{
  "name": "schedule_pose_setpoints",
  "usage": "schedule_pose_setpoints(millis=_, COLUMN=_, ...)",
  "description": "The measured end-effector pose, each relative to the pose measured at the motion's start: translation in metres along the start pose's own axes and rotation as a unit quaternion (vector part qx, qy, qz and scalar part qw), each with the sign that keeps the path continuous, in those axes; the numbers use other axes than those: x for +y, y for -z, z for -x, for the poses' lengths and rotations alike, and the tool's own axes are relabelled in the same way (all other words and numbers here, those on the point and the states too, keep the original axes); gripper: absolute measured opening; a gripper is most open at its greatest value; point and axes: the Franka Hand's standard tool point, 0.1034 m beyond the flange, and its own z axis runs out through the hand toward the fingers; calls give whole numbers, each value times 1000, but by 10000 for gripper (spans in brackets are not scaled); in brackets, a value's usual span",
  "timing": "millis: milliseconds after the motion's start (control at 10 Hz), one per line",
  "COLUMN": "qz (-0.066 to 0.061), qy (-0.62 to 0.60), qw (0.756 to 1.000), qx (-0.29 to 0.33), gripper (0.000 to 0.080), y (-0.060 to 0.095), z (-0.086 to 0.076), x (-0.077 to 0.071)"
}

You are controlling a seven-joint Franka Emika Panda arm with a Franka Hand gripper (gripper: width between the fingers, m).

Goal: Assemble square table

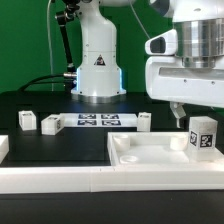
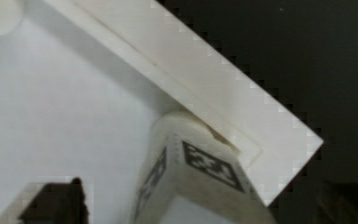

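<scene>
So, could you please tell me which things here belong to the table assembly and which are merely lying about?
Belonging to the job:
- white plastic square slab with raised rim
- short white tagged block leg, upright at the slab's corner
- three more such legs, loose

Lying about:
- thin flat white marker board
- long white border rail

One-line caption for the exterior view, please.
Open gripper hangs over a leg standing upright on a corner of the square tabletop; three loose legs and the marker board lie behind.

Robotics lab, fixed arm base (image 1: pixel 97 68), black table (image 1: pixel 60 150), marker board (image 1: pixel 97 121), green backdrop (image 1: pixel 25 40)
</scene>
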Motion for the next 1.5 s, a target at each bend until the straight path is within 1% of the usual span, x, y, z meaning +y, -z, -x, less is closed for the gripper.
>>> schedule_pose_setpoints(millis=200, qz=-1, qy=81, qw=997, qx=0, gripper=648, y=0, z=-1, x=0)
schedule_pose_setpoints(millis=300, qz=0, qy=142, qw=990, qx=1, gripper=648, y=0, z=-1, x=0)
schedule_pose_setpoints(millis=700, qz=0, qy=281, qw=960, qx=1, gripper=648, y=-1, z=-1, x=1)
schedule_pose_setpoints(millis=800, qz=0, qy=322, qw=947, qx=1, gripper=648, y=-1, z=-1, x=1)
schedule_pose_setpoints(millis=1000, qz=1, qy=368, qw=930, qx=1, gripper=648, y=-1, z=-2, x=1)
schedule_pose_setpoints(millis=1100, qz=2, qy=389, qw=921, qx=1, gripper=526, y=-1, z=-2, x=2)
schedule_pose_setpoints(millis=1200, qz=2, qy=389, qw=921, qx=1, gripper=526, y=-1, z=-2, x=2)
schedule_pose_setpoints(millis=1300, qz=2, qy=388, qw=922, qx=1, gripper=387, y=-1, z=-2, x=2)
schedule_pose_setpoints(millis=1400, qz=4, qy=388, qw=922, qx=3, gripper=293, y=0, z=-5, x=4)
schedule_pose_setpoints(millis=1500, qz=5, qy=387, qw=922, qx=3, gripper=293, y=0, z=-6, x=4)
